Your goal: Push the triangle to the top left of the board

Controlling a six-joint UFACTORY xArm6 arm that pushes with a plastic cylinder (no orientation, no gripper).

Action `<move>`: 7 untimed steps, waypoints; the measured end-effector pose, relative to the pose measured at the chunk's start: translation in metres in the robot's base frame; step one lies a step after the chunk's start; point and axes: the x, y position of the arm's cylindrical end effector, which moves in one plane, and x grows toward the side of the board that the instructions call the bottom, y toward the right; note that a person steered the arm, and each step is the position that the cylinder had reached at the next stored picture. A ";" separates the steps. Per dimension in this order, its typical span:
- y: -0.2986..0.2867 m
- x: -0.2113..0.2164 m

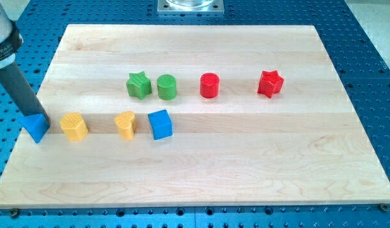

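The blue triangle [35,126] lies at the left edge of the wooden board [245,164], about halfway down. My rod comes down from the view's top left, and my tip [40,116] touches the triangle's upper edge. Right of the triangle, in one row, are a yellow hexagon-like block [74,126], a yellow heart [125,124] and a blue cube [160,124].
Higher up stands a row of a green star [139,84], a green cylinder [167,87], a red cylinder [209,85] and a red star [270,83]. A blue perforated table [378,76] surrounds the board. A metal mount [189,6] sits at the top.
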 end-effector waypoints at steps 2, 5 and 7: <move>0.001 -0.001; 0.002 0.005; 0.001 0.010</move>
